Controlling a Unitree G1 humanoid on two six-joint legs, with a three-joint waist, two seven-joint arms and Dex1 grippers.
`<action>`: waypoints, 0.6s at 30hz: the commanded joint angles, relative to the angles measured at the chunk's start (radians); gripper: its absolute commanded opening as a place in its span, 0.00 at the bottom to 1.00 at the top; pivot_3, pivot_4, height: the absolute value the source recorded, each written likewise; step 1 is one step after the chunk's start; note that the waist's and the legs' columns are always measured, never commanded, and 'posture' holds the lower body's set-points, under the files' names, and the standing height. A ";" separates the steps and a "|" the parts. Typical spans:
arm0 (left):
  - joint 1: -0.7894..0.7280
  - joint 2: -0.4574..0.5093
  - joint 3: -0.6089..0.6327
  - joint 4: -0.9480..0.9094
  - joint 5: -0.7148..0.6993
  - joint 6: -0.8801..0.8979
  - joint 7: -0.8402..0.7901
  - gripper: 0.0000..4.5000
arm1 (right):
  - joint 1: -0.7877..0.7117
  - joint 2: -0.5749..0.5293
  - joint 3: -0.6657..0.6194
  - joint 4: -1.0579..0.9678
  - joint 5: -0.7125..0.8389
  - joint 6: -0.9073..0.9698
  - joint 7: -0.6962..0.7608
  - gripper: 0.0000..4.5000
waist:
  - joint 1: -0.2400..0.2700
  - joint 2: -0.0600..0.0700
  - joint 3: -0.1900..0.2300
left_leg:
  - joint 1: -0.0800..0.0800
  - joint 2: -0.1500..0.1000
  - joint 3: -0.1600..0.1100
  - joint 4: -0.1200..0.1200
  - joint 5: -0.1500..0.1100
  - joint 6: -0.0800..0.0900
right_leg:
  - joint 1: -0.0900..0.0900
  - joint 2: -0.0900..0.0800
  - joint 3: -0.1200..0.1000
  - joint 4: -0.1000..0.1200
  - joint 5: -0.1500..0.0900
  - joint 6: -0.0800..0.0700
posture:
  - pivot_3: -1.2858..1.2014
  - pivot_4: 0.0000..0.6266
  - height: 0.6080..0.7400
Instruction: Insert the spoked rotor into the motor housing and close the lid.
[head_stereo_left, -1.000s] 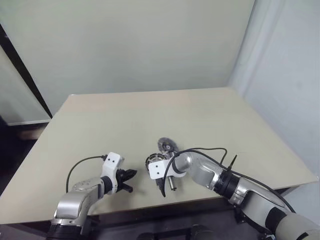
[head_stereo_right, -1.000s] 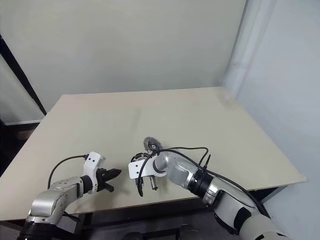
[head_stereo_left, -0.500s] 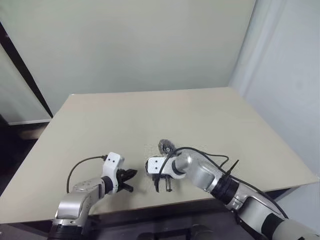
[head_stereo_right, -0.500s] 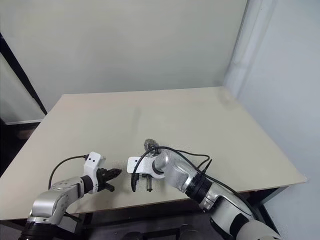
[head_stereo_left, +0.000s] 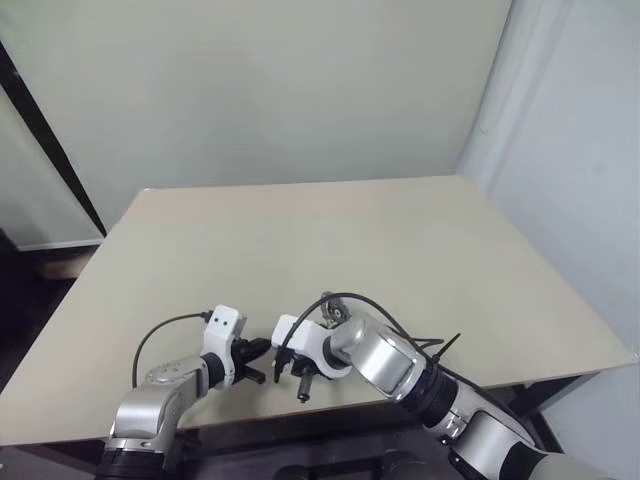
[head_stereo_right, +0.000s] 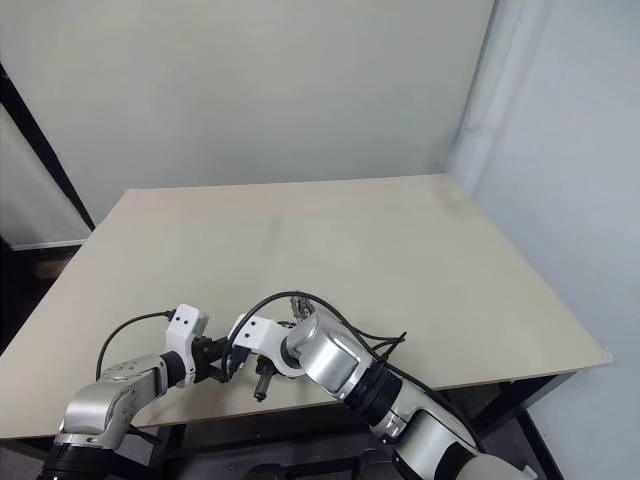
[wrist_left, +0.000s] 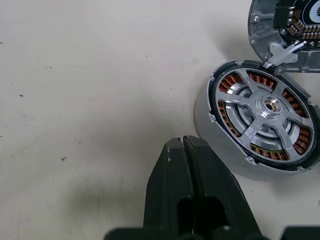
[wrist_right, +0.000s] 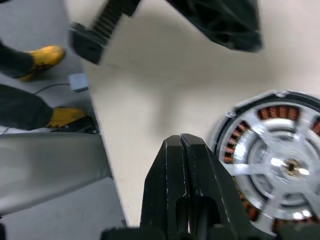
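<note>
Since a second ago, the right gripper (head_stereo_left: 303, 378) has swung across toward the left gripper (head_stereo_left: 258, 360), ending just beside it near the front edge of the beige wooden table (head_stereo_left: 300, 240).

Left wrist view: the left gripper's black fingers (wrist_left: 187, 170) are pressed together, empty. Just beyond them lies the round spoked rotor (wrist_left: 262, 115) with copper-brown windings around a silver hub, touching a grey round part (wrist_left: 287, 30) beyond it.

Right wrist view: the right gripper's fingers (wrist_right: 182, 165) are closed on nothing, beside the rotor.
</note>
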 joint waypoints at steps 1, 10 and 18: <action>-0.017 -0.001 0.016 -0.012 -0.003 -0.019 0.001 0.00 | -0.052 -0.051 0.029 -0.083 0.028 -0.001 0.041 0.00 | 0.000 0.000 0.000 | 0.000 0.000 0.000 0.000 0.000 0.000 | 0.000 0.000 0.000 0.000 0.000 0.000 | 0.52 0.00 1.00; -0.013 -0.007 0.017 -0.012 -0.008 -0.023 -0.003 0.00 | -0.146 -0.120 -0.191 -0.372 0.151 0.090 0.019 0.35 | 0.000 0.000 0.000 | 0.000 0.000 0.000 -0.001 0.000 0.000 | -0.001 0.000 0.000 0.001 0.000 0.000 | 0.52 0.00 1.00; 0.019 0.012 0.025 -0.029 -0.027 -0.026 -0.055 0.00 | -0.211 -0.393 -0.255 -0.166 0.012 -0.302 -0.115 0.35 | 0.013 0.000 0.000 | -0.001 -0.001 0.001 0.000 0.000 0.000 | 0.000 -0.001 0.000 -0.008 0.000 0.000 | 0.52 0.00 1.00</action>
